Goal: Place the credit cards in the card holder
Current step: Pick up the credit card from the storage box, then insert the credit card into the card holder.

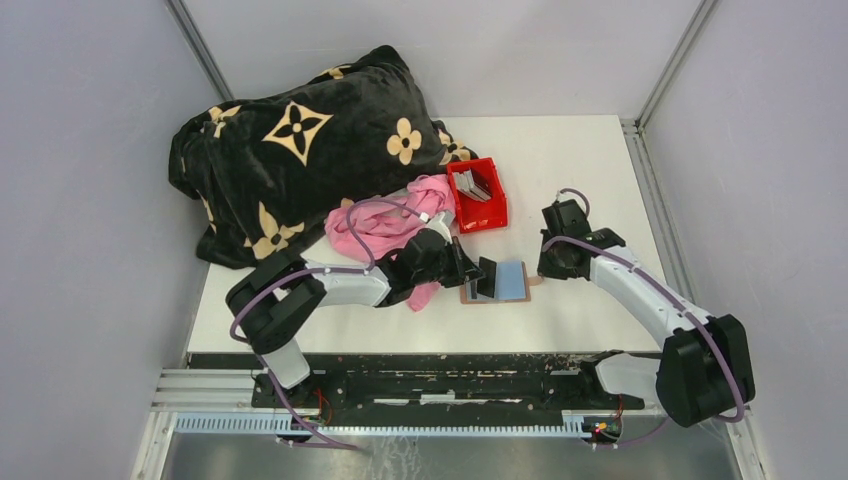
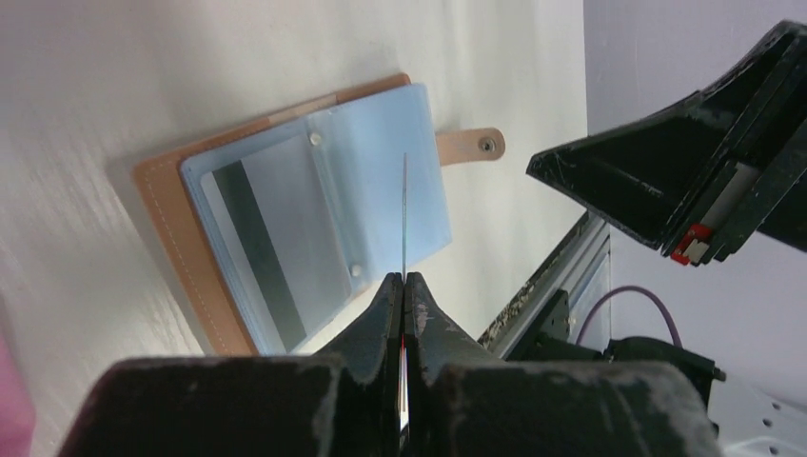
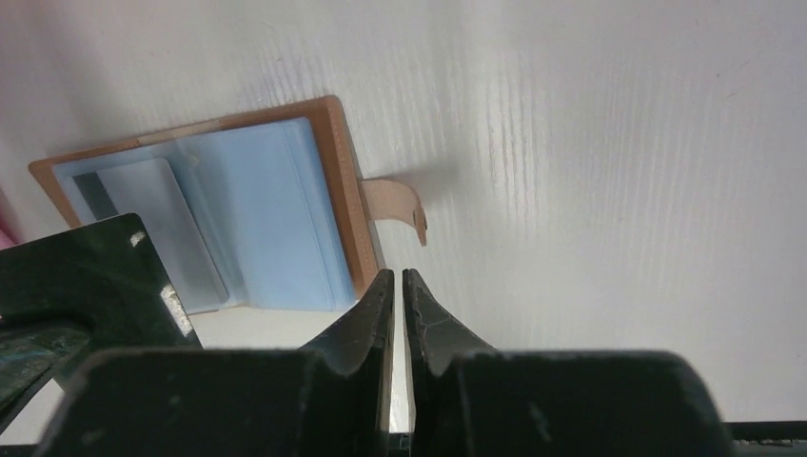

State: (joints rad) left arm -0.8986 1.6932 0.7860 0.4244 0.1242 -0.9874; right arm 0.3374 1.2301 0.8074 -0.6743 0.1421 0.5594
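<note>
Brown leather card holder (image 1: 512, 281) lies open flat on the white table (image 1: 580, 170), centre-front, blue plastic sleeves up, snap tab (image 3: 395, 202) sticking out on its right side. 1 grey card (image 2: 295, 219) w/ a dark stripe sits in a sleeve. Left gripper (image 2: 404, 283) is right over the holder, clenched on 1 thin card (image 2: 404, 209). Its wrist cam sees that card edge-on, a hairline running out from the fingertips over the sleeves; can't tell if the far edge touches them. Top cam shows the same card as a dark flap tilted over the holder's left half. Right gripper (image 3: 398, 278) sits at the holder's right edge, just beside the tab, fingers pinched nearly together w/ only a sliver of gap & nothing seen btw them. Whether the tips touch the leather, can't tell. Behind, a red bin (image 1: 490, 216) w/ more cards (image 1: 475, 186) standing in it. Pink cloth (image 1: 380, 225) just left of the bin, & a black blanket (image 1: 300, 140) w/ tan flowers fills the back-left.
</note>
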